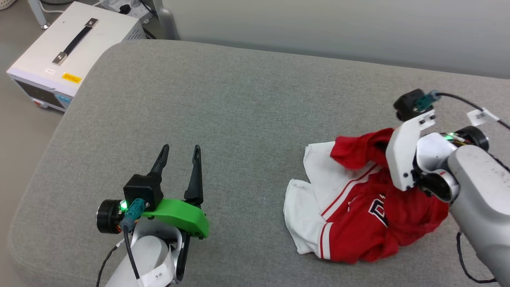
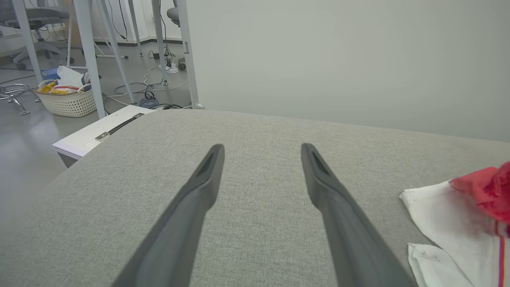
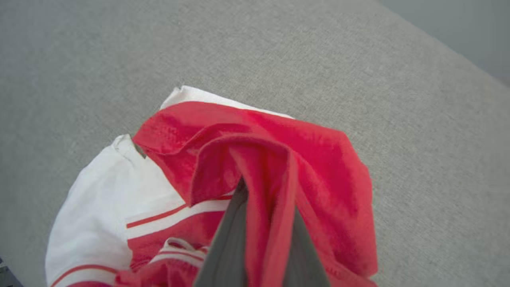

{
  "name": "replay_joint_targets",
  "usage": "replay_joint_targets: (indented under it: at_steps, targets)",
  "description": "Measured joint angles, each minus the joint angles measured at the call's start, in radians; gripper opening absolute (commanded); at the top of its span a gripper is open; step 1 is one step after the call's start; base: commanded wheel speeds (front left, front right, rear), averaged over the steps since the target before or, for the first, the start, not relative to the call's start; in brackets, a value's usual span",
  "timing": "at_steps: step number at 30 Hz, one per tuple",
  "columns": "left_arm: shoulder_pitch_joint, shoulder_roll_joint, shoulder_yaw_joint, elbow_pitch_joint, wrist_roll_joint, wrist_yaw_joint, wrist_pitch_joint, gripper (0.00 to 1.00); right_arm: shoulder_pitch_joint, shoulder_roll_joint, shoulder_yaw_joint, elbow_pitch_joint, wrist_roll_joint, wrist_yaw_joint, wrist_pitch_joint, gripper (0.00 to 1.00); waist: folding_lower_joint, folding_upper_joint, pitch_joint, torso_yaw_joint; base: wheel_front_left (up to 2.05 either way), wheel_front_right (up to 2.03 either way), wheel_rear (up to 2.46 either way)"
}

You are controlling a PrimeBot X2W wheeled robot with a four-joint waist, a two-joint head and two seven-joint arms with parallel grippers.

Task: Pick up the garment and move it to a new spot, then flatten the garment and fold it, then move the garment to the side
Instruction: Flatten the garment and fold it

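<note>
The red jersey [image 1: 350, 215] lies crumpled in a heap on the right half of a grey upholstered cushion [image 1: 239, 103], towards the near edge. Its white sleeves spread out on the heap's left side. Red-and-white striped trim runs across the middle, and part of a black, white-outlined letter shows on the chest.

The right pincer [image 3: 267, 207] reaches down into the top of the heap. In the right wrist view its two dark fingers [image 3: 225, 247] are pressed together on a raised fold of red fabric, which stands up between them while the rest of the jersey rests on the cushion. In the head view the white wrist bracket hides these fingers.

The left pincer [image 1: 181, 148] is over bare cushion at the near left, well apart from the jersey. Its fingers are spread wide with nothing between them. In the left wrist view a white sleeve and a bit of red fabric show at the right edge.

Beyond the cushion's far left corner a white equipment case with a black handle [image 1: 75, 44] sits on the floor. A white woven basket [image 2: 67, 101] filled with cloth stands further off among table legs and cables.
</note>
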Motion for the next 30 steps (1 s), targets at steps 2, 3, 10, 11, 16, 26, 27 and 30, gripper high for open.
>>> replay_joint_targets:
  at_steps: [2,3,10,11,16,26,27,30]
  targets:
    - [0.002,0.001,0.002,0.000,0.003,0.000,0.000,1.00,0.006,-0.017,-0.064,-0.004,0.001,0.000,-0.029,0.00,0.0000,0.0000,-0.009,-0.013,0.00,0.00,0.00]
    - [0.005,0.001,0.003,0.000,0.003,-0.002,0.000,1.00,0.016,-0.029,-0.102,-0.007,0.000,0.000,-0.043,0.00,0.0000,0.0000,-0.014,-0.020,0.00,0.00,0.00]
    - [0.043,0.005,0.007,0.007,0.003,-0.003,0.000,1.00,0.289,-0.039,-0.414,-0.059,-0.020,0.000,-0.083,0.00,0.0000,0.0000,-0.056,-0.065,0.00,0.00,0.00]
    - [0.046,0.006,0.007,0.007,0.003,-0.002,0.000,1.00,0.332,-0.027,-0.459,-0.069,-0.022,0.000,-0.086,0.00,0.0000,0.0000,-0.060,-0.070,0.00,0.00,0.00]
    - [0.068,0.013,0.009,0.002,0.000,0.007,0.003,1.00,0.582,0.105,-0.687,-0.166,-0.079,0.000,-0.084,0.00,-0.0001,0.0000,-0.077,-0.105,0.00,0.00,0.00]
    - [0.085,0.033,0.012,-0.005,-0.005,0.015,0.021,1.00,0.848,0.324,-0.847,-0.326,-0.135,0.000,-0.022,0.36,-0.0001,0.0000,-0.089,-0.134,0.00,0.00,0.00]
    - [0.086,0.035,0.012,-0.005,-0.005,0.015,0.024,1.00,0.859,0.328,-0.850,-0.334,-0.135,0.000,-0.022,1.00,-0.0001,0.0000,-0.090,-0.134,0.00,0.00,0.00]
    - [0.088,0.038,0.011,-0.005,-0.007,0.015,0.028,1.00,0.876,0.337,-0.855,-0.359,-0.140,0.000,-0.077,1.00,-0.0001,0.0000,-0.096,-0.136,0.00,0.00,0.00]
